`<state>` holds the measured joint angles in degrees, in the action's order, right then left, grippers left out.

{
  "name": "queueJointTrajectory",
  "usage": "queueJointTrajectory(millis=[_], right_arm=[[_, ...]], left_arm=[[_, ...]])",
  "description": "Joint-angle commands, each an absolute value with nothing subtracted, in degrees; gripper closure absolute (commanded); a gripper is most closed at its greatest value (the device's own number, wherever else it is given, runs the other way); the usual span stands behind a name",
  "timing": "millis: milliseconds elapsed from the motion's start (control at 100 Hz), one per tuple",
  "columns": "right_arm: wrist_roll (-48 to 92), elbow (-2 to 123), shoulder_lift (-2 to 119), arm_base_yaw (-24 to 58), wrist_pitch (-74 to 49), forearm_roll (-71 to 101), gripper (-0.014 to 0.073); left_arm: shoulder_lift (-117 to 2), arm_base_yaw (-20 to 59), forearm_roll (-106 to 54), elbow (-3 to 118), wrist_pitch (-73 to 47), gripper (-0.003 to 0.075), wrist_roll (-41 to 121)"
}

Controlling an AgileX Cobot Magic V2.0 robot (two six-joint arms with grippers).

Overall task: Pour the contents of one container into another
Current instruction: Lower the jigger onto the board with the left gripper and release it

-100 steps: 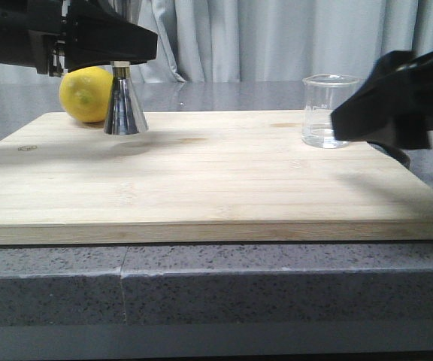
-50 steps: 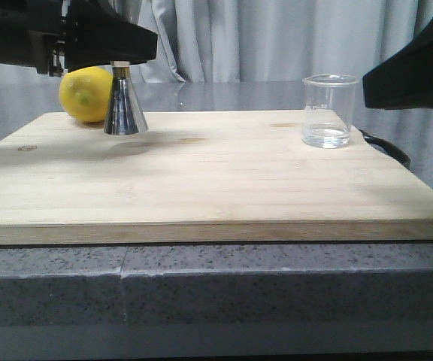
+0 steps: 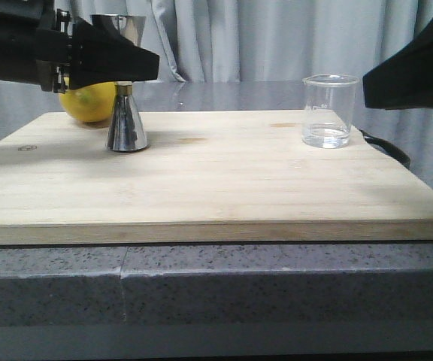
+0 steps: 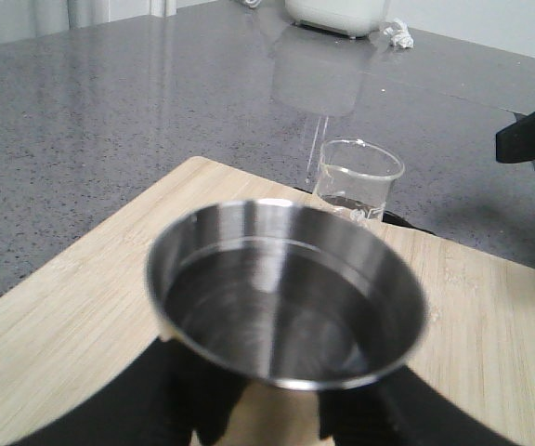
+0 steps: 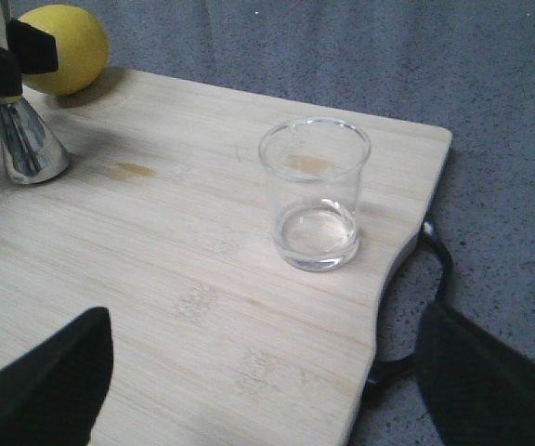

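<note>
The steel hourglass jigger [image 3: 126, 124] stands at the back left of the wooden board [image 3: 216, 180], with my left gripper [image 3: 130, 66] shut on its gold-banded waist. In the left wrist view its open upper cup [image 4: 286, 288] fills the middle, with black fingers [image 4: 184, 400] on both sides below the rim. The clear glass beaker [image 3: 328, 111] stands upright at the back right of the board, untouched. My right gripper [image 3: 397, 79] hovers open above and to the right of it. In the right wrist view the beaker [image 5: 314, 195] sits well beyond the spread fingers [image 5: 40, 381].
A yellow lemon [image 3: 89, 101] lies just behind the jigger at the board's back left corner. A black loop [image 3: 386, 147] pokes out at the board's right edge beside the beaker. Grey speckled counter [image 3: 216, 286] surrounds the board, and curtains hang behind.
My left gripper has lowered the jigger a little. My right gripper has risen up and away from the beaker.
</note>
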<state>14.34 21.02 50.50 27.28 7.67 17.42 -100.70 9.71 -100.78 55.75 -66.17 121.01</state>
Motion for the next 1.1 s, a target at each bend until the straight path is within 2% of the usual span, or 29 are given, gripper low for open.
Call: queueJointTrajectory(millis=[0, 1090], right_arm=[[14.89, 22.32, 49.59, 27.0, 11.68, 16.71, -0.0003], [14.89, 22.32, 49.59, 27.0, 14.42, 16.25, -0.0003]], left_arm=[[-98.29, 10.05, -105.51, 57.39, -73.3, 0.046, 121.67], [-99.55, 10.51, -105.5, 57.17, -73.3, 0.0455, 122.28]])
